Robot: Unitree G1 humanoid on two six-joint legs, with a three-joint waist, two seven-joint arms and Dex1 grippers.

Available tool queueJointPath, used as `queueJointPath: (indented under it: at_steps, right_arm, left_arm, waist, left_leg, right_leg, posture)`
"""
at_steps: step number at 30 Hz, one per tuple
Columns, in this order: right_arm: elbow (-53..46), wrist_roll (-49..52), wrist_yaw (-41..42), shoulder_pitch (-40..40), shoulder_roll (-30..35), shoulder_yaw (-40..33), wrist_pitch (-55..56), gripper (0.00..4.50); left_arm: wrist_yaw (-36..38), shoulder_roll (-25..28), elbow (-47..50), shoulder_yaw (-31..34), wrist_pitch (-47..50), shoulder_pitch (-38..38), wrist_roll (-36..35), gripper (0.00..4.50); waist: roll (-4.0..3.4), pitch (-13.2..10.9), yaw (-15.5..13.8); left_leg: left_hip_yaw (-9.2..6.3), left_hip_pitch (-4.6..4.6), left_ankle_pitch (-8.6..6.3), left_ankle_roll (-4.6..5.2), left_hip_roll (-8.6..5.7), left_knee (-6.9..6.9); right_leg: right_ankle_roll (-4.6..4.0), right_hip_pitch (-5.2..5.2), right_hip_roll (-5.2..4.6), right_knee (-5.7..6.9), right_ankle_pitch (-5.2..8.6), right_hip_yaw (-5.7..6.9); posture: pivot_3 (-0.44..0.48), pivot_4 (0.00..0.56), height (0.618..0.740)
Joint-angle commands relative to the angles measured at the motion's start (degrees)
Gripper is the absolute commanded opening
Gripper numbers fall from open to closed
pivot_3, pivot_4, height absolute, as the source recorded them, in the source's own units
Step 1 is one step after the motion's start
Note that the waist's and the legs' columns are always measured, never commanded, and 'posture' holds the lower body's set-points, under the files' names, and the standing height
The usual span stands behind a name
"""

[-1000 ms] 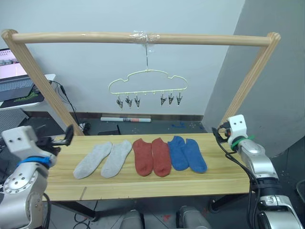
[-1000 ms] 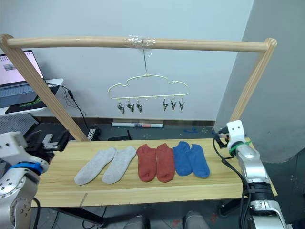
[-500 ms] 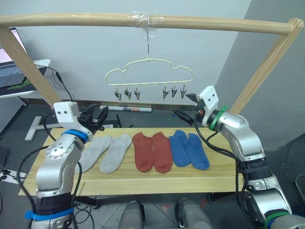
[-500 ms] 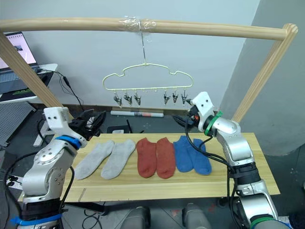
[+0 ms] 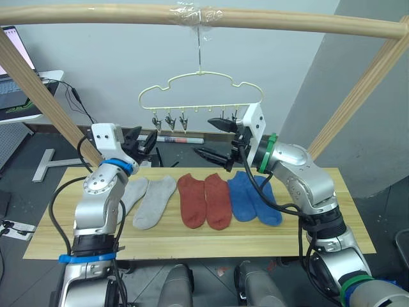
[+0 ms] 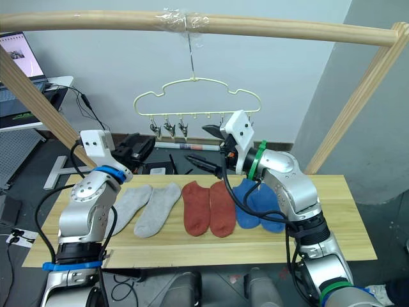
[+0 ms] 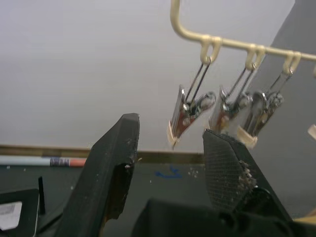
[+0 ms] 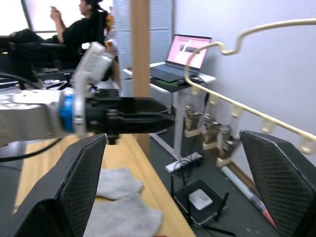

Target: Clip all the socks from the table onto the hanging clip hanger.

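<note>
Six short knit socks lie in a row across the middle of the frame on the long light wooden plank tabletop (image 5: 192, 240): two light grey socks (image 5: 154, 201) toward the left, two rust red socks (image 5: 204, 201) at centre, two blue socks (image 5: 255, 204) just right of them, each pair side by side and none lifted. Above them, in the upper centre, the thin pale yellow-green wire clip hanger (image 5: 198, 96) with its wavy outline hangs by its hook from the thick light wooden rail (image 5: 96, 13), its small metal clips (image 5: 169, 120) empty along the bottom bar. The left tool (image 5: 146, 142) is raised at centre left, below the hanger's left end, fingers apart and empty. The right tool (image 5: 214, 137) is raised at centre, just under the right-hand clips, its two black fingers spread wide and empty.
</note>
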State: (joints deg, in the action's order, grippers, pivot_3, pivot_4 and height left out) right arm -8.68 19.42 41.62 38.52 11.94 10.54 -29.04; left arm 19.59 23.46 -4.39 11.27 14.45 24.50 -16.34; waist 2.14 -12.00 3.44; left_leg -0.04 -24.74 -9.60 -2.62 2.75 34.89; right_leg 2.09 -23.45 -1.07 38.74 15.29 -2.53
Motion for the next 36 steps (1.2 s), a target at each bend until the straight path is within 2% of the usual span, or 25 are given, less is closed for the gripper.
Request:
queueJointPath:
  at_steps: [1, 12, 36]
  right_arm:
    - [-3.7, 2.4, -0.3, 2.6, -1.1, -0.6, -1.2, 4.50]
    - [-5.3, 2.8, -1.4, 4.1, -1.3, -0.4, -2.2, 4.50]
    - [-4.2, 3.6, -2.7, 5.6, -1.3, -1.9, -2.7, 4.50]
  left_arm:
    - [0.4, -0.9, -2.4, -1.0, -3.6, 2.8, 1.4, 2.33]
    - [-0.1, -2.9, -9.7, -1.0, -8.5, 8.2, 3.1, 2.33]
    - [-2.7, -2.7, -10.2, 0.8, -11.0, 9.0, 4.6, 2.33]
  waist:
    - [0.00, 0.0, 0.1]
    - [0.15, -0.9, 1.6]
    - [0.15, -1.5, 1.7]
  left_leg:
    - [0.00, 0.00, 0.00, 0.00, 0.00, 0.00]
    - [-0.02, -0.04, 0.00, 0.00, 0.01, -0.01]
    - [-0.02, -0.07, 0.00, -0.01, 0.01, -0.02]
  right_leg:
    - [0.01, 0.00, 0.00, 0.00, 0.00, 0.00]
    - [0.00, -0.04, 0.00, -0.02, -0.02, 0.02]
    - [0.06, -0.08, 0.00, -0.02, 0.01, 0.02]
  posture:
    - [-0.146, 0.228, 0.740]
    - [-0.171, 0.236, 0.740]
    - [-0.168, 0.247, 0.740]
